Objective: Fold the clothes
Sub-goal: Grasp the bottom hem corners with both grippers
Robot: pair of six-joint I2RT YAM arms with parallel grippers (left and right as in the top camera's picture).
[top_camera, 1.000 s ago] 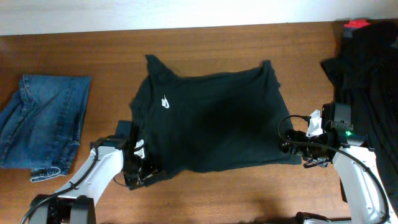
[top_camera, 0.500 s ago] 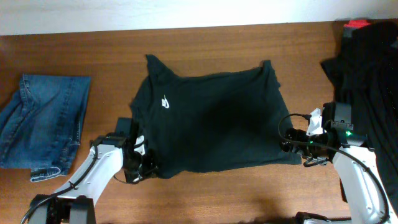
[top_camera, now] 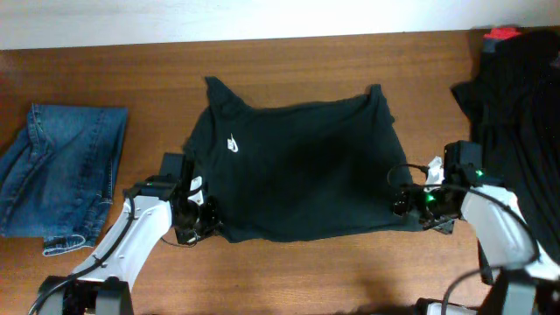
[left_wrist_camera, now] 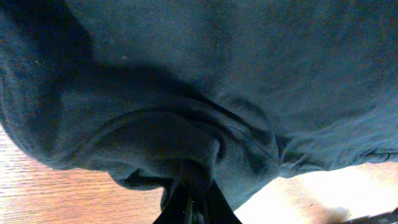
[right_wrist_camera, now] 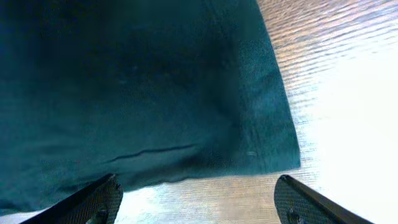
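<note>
Because only the left gripper (left_wrist_camera: 189,202) pinches the T-shirt (top_camera: 297,166) at seven o'clock, the right gripper (right_wrist_camera: 196,193) being spread, lifting could skew the fold

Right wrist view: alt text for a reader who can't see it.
The hem corner of a dark T-shirt lies flat on the wooden table. The right hand is open before it, a finger at each lower corner of the frame.

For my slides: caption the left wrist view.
Left gripper pinches a bunched fold of the black T-shirt on the wooden table.
</note>
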